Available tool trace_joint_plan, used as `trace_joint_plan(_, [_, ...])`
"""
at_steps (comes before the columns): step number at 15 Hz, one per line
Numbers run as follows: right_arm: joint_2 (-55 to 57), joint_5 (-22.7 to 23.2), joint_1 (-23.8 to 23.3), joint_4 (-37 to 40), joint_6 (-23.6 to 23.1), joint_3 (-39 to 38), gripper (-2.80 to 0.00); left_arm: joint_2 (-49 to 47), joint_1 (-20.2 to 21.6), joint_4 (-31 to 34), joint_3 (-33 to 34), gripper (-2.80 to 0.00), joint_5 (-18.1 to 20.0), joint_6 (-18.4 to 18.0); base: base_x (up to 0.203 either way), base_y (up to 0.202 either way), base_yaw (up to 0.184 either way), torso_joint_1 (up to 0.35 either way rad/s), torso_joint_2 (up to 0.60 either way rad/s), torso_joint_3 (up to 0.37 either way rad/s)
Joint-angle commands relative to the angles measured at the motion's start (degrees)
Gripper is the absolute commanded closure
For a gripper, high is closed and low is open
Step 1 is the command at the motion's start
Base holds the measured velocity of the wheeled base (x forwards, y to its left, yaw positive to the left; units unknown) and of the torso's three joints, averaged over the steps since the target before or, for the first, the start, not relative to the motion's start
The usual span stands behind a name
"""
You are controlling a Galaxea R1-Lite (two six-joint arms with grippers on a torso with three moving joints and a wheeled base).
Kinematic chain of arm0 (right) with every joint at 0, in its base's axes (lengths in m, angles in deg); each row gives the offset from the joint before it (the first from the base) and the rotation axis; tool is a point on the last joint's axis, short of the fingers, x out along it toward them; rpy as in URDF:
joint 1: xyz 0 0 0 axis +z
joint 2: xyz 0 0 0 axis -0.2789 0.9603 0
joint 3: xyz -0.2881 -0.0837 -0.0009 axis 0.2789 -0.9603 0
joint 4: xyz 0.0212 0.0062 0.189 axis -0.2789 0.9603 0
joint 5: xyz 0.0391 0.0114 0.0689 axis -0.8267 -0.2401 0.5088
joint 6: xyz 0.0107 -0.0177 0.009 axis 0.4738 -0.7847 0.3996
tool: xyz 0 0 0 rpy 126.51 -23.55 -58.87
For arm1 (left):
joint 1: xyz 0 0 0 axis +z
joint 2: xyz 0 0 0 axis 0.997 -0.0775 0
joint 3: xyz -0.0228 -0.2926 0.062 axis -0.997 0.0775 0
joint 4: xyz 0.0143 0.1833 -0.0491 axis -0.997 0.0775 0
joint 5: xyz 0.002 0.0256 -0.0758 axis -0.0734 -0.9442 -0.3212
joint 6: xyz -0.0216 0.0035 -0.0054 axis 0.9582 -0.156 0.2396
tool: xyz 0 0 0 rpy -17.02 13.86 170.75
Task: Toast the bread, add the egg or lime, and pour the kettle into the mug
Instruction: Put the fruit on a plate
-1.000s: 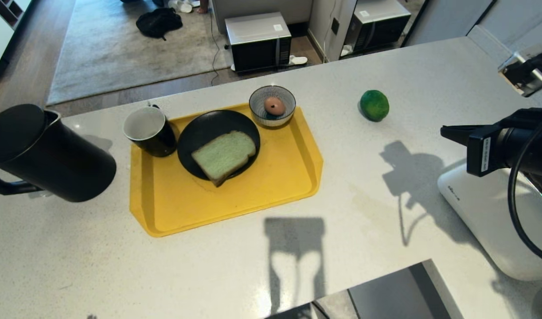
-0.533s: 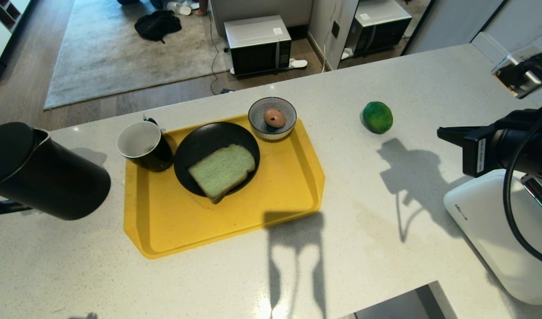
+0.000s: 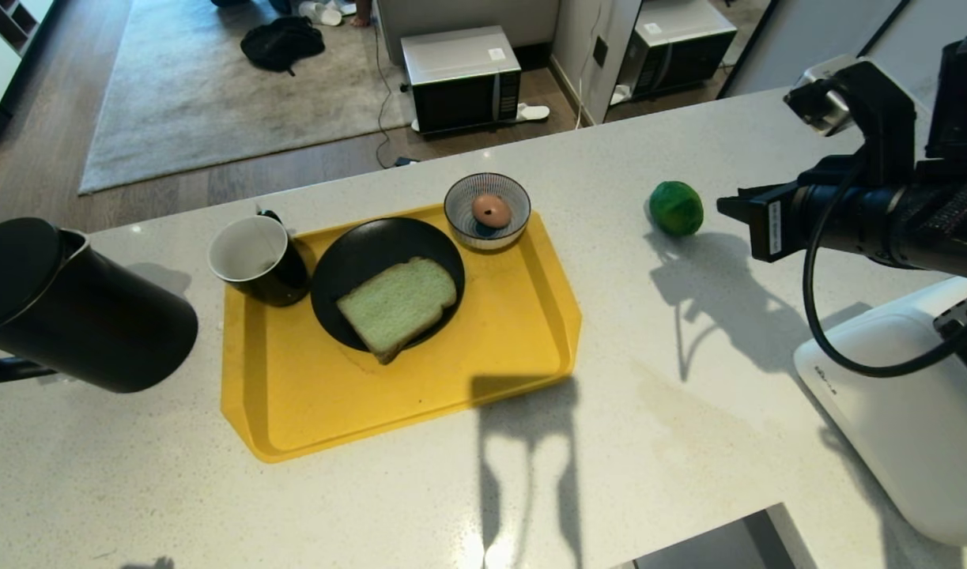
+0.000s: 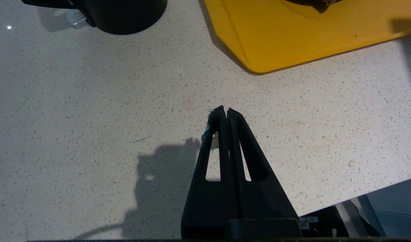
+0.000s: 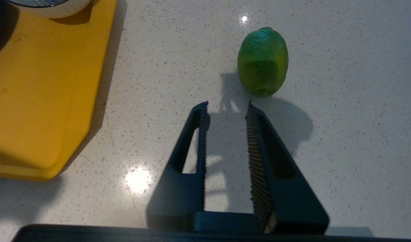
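Observation:
The pale green bread (image 3: 396, 304) lies on a black plate (image 3: 349, 253) on the yellow tray (image 3: 293, 411). Left of the plate stands the black mug (image 3: 258, 257), white inside. A brown egg (image 3: 491, 210) rests in the striped bowl (image 3: 455, 207) at the tray's far corner. The black kettle (image 3: 64, 308) stands at the counter's left. The lime (image 3: 676, 208) lies on bare counter right of the tray. My right gripper (image 5: 228, 106) hovers open and empty over the counter, the lime (image 5: 263, 62) just beyond its fingertips. My left gripper (image 4: 225, 112) is shut and empty above the counter near the tray's corner (image 4: 292, 33).
A white toaster (image 3: 910, 419) stands at the counter's right edge, under my right arm (image 3: 870, 221). The counter's near edge has a cut-out (image 3: 689, 537) at the lower right. A microwave sits on the floor beyond the counter.
My right arm has reached left toward the lime and its jaws have parted. The head view shifted slightly at first. The left arm has not moved.

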Motion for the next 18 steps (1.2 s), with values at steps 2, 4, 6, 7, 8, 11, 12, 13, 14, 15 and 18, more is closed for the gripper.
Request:
trace_joint_plan(2, [5.5, -0.7, 0.0, 0.1, -0.3, 2.7, -2.8, 0.0, 0.0, 0.0, 0.0, 0.0, 0.0, 0.0, 0.0, 0.0, 0.0, 0.0, 0.0, 0.0])
trace_joint_plan(4, [8.0, -2.6, 0.0, 0.0, -0.3, 4.1, -2.8, 0.0, 0.0, 0.0, 0.0, 0.0, 0.0, 0.0, 0.0, 0.0, 0.0, 0.0, 0.0, 0.0])
trace_joint_plan(6, [10.8, -3.3, 0.0, 0.1, -0.3, 6.8, -2.8, 0.0, 0.0, 0.0, 0.0, 0.0, 0.0, 0.0, 0.0, 0.0, 0.0, 0.0, 0.0, 0.0])
trace_joint_plan(7, [12.6, -4.2, 0.0, 0.2, -0.3, 8.6, -2.8, 0.0, 0.0, 0.0, 0.0, 0.0, 0.0, 0.0, 0.0, 0.0, 0.0, 0.0, 0.0, 0.0])
trace_joint_plan(8, [14.5, -4.9, 0.0, 0.2, -0.1, 10.8, -2.8, 0.0, 0.0, 0.0, 0.0, 0.0, 0.0, 0.0, 0.0, 0.0, 0.0, 0.0, 0.0, 0.0])
trace_joint_plan(11, [18.7, -5.4, -1.5, 0.3, 3.3, 16.2, -2.8, 0.0, 0.0, 0.0, 0.0, 0.0, 0.0, 0.0, 0.0, 0.0, 0.0, 0.0, 0.0, 0.0])
trace_joint_plan(12, [19.8, -5.4, -2.9, 0.3, 4.1, 17.0, -2.8, 0.0, 0.0, 0.0, 0.0, 0.0, 0.0, 0.0, 0.0, 0.0, 0.0, 0.0, 0.0, 0.0])
trace_joint_plan(13, [20.1, -5.4, -3.8, 0.3, 4.3, 17.0, -2.8, 0.0, 0.0, 0.0, 0.0, 0.0, 0.0, 0.0, 0.0, 0.0, 0.0, 0.0, 0.0, 0.0])
trace_joint_plan(14, [20.6, -5.3, -4.5, 0.3, 4.3, 17.1, -2.8, 0.0, 0.0, 0.0, 0.0, 0.0, 0.0, 0.0, 0.0, 0.0, 0.0, 0.0, 0.0, 0.0])
trace_joint_plan(15, [21.2, -5.3, -4.9, 0.2, 4.6, 17.4, -2.8, 0.0, 0.0, 0.0, 0.0, 0.0, 0.0, 0.0, 0.0, 0.0, 0.0, 0.0, 0.0, 0.0])
trace_joint_plan(18, [23.5, -5.1, -5.3, 0.1, 7.7, 20.7, -2.8, 0.0, 0.0, 0.0, 0.0, 0.0, 0.0, 0.0, 0.0, 0.0, 0.0, 0.0, 0.0, 0.0])
